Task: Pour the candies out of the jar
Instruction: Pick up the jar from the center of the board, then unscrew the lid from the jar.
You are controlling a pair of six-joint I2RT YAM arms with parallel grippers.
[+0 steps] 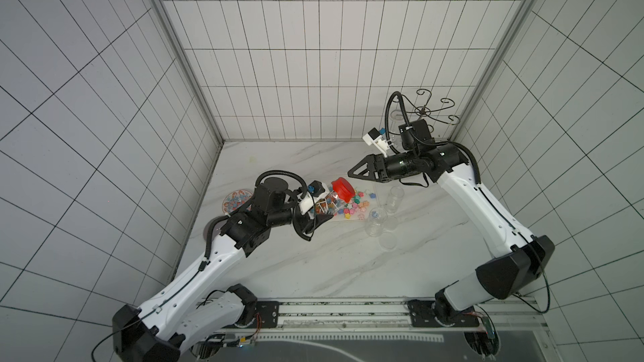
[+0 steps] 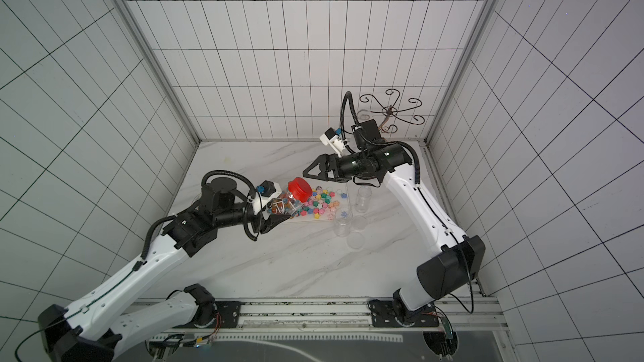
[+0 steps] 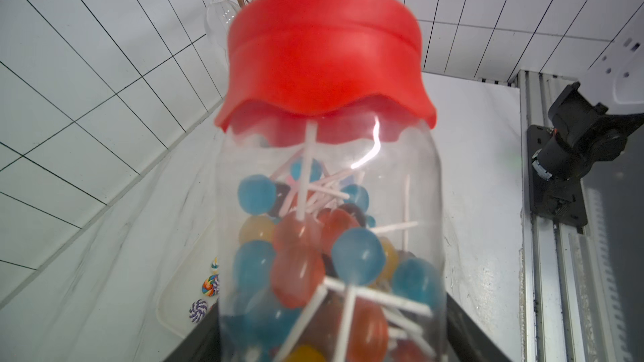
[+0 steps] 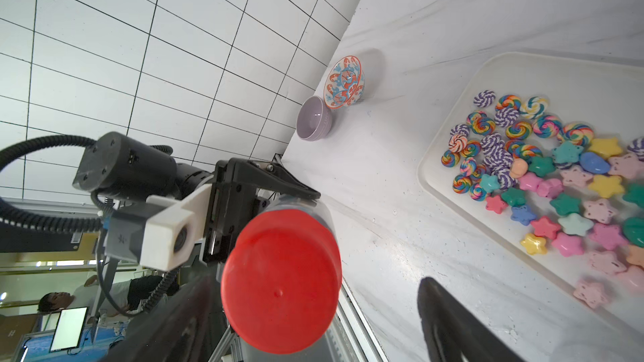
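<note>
My left tool [image 1: 322, 208] grips jar [image 3: 400, 154]; red lid [image 3: 324, 53] on, candies [image 3: 359, 255] all inside. My right tool [image 1: 350, 173] spread wide, empty, lid just ahead. Remaining: uncap, pour.

The bench [image 1: 313, 266] front lies bare. The jar [image 3: 327, 221] in the left hand [image 1: 322, 210] overhangs the left end of the tray [image 4: 522, 74]; clear jars [image 1: 395, 198] crowd its right (lids [image 1: 388, 241] too); bowls [image 4: 313, 120] hug the left wall [image 1: 104, 134], a wire rack [image 2: 390, 111] the far corner.

One red-lidded jar [image 3: 327, 238]; one white tray [image 4: 522, 64]; one patterned bowl [image 4: 344, 81]; one lilac bowl [image 4: 313, 118]; two small clear jars [image 1: 395, 198]; one wire stand [image 1: 423, 111]; candies [image 4: 529, 181] too numerous to count.
</note>
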